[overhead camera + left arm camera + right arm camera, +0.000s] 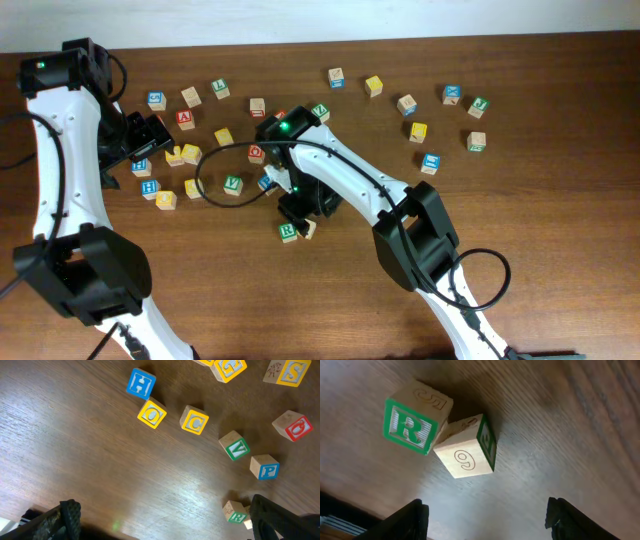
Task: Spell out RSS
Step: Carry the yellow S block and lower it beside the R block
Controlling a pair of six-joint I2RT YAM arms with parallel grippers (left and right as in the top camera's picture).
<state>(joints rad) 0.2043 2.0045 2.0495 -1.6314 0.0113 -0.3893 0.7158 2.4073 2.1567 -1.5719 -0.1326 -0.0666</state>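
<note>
One letter of the three looks placed so far. The R cube [410, 427] sits on open tabletop [570, 430] toward the front, apart from the scattered pile, with its green R face showing. Touching one of its corners is a plain-sided cube [465, 459] engraved with a 9 or 6. Its green-edged face cannot be read from here, and no yellow shows on it, so I judge it is not an S. A yellow S cube [288, 371] lies back among the scatter, near the red G cube [295, 426] and well apart from the R. The second S cannot be picked out in any view. By that reading both S placements remain, and the stray cube beside the R may have to be cleared for a clean row. The right arm reaches from the front right across to the middle of the tabletop. The right tool [487, 516] points down just above the R and its neighbour, its fingers [412, 520] spread wide and gripping nothing. The left arm bends up the left side, and the left tool [165, 515] hangs over the left cluster, looking across the H cube [141, 383]. It too is spread apart and empty.
</note>
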